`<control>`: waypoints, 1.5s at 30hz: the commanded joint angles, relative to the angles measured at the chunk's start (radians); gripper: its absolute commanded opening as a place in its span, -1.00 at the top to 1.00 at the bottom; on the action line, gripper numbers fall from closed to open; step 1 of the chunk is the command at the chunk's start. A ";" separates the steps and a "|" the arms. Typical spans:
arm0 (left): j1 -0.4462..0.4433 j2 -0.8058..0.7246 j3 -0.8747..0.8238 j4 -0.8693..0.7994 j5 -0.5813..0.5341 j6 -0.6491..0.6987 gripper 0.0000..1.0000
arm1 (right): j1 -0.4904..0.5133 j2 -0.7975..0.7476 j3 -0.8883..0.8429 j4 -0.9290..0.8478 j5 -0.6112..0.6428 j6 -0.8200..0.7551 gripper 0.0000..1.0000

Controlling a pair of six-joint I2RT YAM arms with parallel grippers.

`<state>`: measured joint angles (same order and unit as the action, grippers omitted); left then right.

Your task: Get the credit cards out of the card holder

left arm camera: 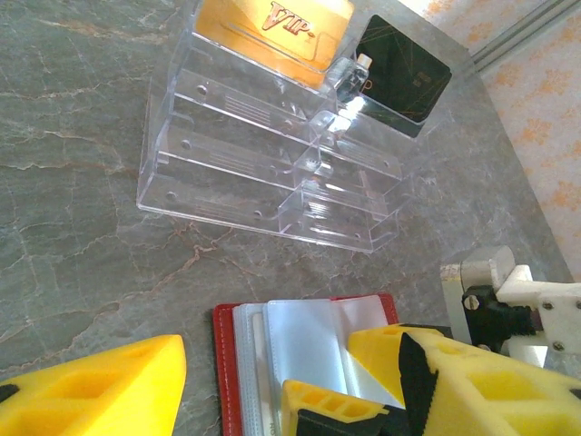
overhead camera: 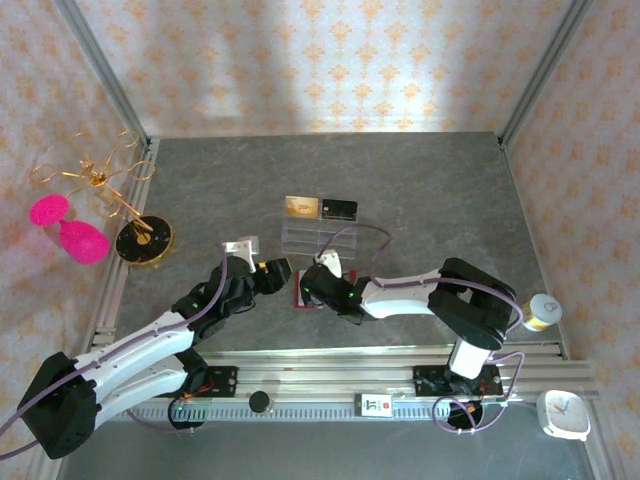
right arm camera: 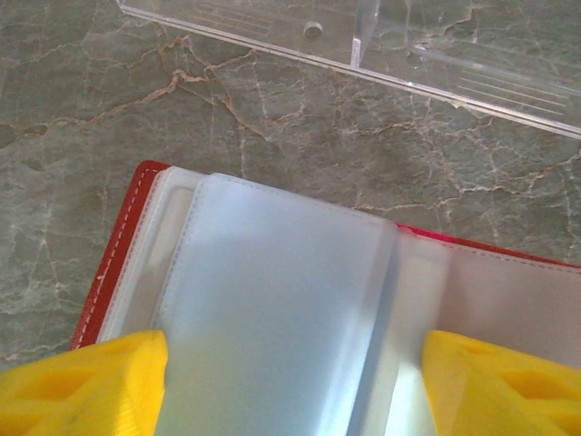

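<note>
Hovering left gripper (left arm camera: 270, 363), fingers apart, just left of card holder (left arm camera: 227, 381) | right gripper (right arm camera: 295, 363) fingers apart, straddling clear sleeves (right arm camera: 272, 291) | card holder open on table (overhead camera: 450, 180), just before acrylic stand (left arm camera: 254, 154)

Overhead from behind, wrist cameras close, both sharing card holder (right arm camera: 281, 291)

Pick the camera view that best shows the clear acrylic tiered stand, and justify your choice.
Left wrist: the clear acrylic tiered stand shows all its steps close up. Top external shows it small; right wrist catches just an edge.
</note>
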<state>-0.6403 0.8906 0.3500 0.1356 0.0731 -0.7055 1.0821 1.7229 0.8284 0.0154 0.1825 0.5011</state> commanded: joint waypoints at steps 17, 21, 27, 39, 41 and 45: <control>0.008 0.134 -0.031 0.149 0.174 -0.036 -0.10 | 0.008 -0.030 -0.061 0.035 -0.016 0.006 -0.41; 0.010 0.099 -0.024 0.114 0.137 -0.028 -0.16 | 0.006 -0.039 -0.040 0.027 -0.030 -0.009 -0.55; 0.014 0.075 -0.016 0.077 0.119 -0.014 -0.18 | 0.009 -0.014 -0.026 0.018 -0.057 -0.013 -0.60; 0.019 0.079 -0.027 0.089 0.128 -0.010 -0.18 | 0.017 0.013 -0.028 0.034 -0.099 -0.028 -0.66; 0.019 0.079 -0.031 0.093 0.131 -0.011 -0.18 | 0.018 0.029 -0.024 0.030 -0.110 -0.032 -0.65; 0.021 0.080 -0.034 0.096 0.138 -0.012 -0.18 | 0.018 0.059 -0.019 0.020 -0.118 -0.027 -0.58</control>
<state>-0.6319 0.9764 0.3206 0.2276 0.2184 -0.7319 1.0859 1.7275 0.8104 0.0818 0.1341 0.4660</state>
